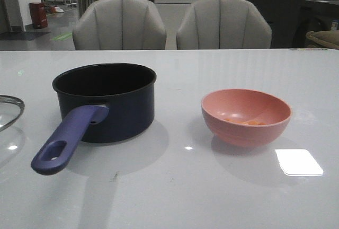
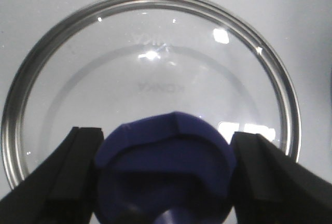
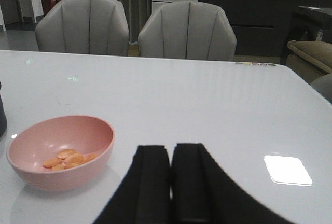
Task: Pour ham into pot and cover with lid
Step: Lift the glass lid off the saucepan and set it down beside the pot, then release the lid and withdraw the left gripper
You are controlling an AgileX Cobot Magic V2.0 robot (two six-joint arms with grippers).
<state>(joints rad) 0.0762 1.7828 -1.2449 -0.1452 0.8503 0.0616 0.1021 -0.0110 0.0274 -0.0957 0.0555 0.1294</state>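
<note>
Left gripper (image 2: pixel 165 175) open, fingers either side of lid (image 2: pixel 150 73) knob. Right gripper (image 3: pixel 171 182) closed, empty. Ham (image 3: pixel 69 158) in bowl (image 3: pixel 31 175); pot (image 1: pixel 106 102) uncovered.

Front view's left edge crops the lid (image 1: pixel 9 109).

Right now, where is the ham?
In the front view the ham lies at the bottom of the pink bowl, on the table's right side, to the right of the pot and apart from it.
</note>
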